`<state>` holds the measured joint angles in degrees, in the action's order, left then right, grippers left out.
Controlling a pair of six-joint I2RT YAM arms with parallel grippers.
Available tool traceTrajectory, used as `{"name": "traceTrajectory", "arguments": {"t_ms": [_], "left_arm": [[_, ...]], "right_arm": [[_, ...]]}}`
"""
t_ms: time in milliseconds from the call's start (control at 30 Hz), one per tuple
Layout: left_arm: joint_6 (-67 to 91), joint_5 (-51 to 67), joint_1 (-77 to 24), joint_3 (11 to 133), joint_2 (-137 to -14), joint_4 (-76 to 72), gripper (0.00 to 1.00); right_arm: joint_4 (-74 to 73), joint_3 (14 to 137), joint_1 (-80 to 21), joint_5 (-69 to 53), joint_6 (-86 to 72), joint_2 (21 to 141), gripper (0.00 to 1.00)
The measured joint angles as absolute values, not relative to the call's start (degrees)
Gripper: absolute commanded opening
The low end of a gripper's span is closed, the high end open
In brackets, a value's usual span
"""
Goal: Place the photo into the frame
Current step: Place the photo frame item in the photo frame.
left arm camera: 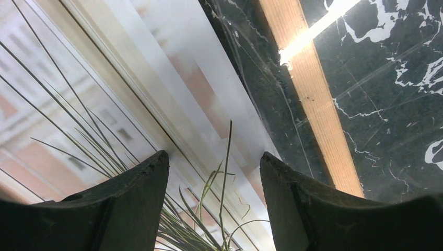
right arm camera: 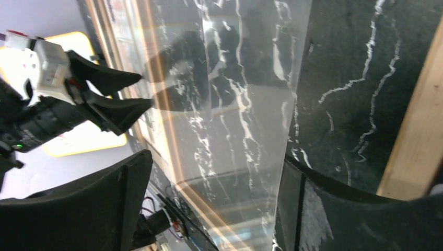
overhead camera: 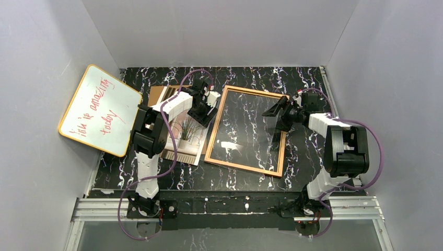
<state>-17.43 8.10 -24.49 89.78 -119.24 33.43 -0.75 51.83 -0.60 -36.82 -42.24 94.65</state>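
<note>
Left pincer open above the photo, right pincer open above the clear sheet in the frame, both empty.

**Black marble, orange wood, a flash of green**

Here's the surface, black with white veins streaking all over, and on it the frame, a thin orange-brown wooden border with fine grain, glowing paler where light strikes it. The photo comes up beige and white with pinkish bands, thin dark-green plant spikes fanning across it. Up close, a clear sheet carries washed-out reflections of the veining. Over on the left is the whiteboard: white face, yellow edge, red handwriting. A plain brown board peeks out by the left arm, white shells on black joints, same as the right arm. Purple cables loop off both. The walls are pale grey.
</note>
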Motion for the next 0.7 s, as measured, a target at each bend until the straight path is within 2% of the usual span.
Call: {"name": "traceTrajectory", "arguments": {"t_ms": [333, 533, 700], "left_arm": [[-17.5, 7.9, -24.5, 89.8, -119.2, 33.4, 0.61], [-17.6, 7.9, -24.5, 89.7, -119.2, 33.4, 0.61], [-17.6, 7.9, -24.5, 89.7, -119.2, 33.3, 0.61]], "right_arm": [[-10.2, 52.2, -0.6, -27.8, -38.5, 95.2, 0.99], [-21.4, 58.0, -1.1, -20.5, -35.1, 95.2, 0.99], [-26.7, 56.9, -3.6, -18.1, -34.1, 91.4, 0.99]]}}
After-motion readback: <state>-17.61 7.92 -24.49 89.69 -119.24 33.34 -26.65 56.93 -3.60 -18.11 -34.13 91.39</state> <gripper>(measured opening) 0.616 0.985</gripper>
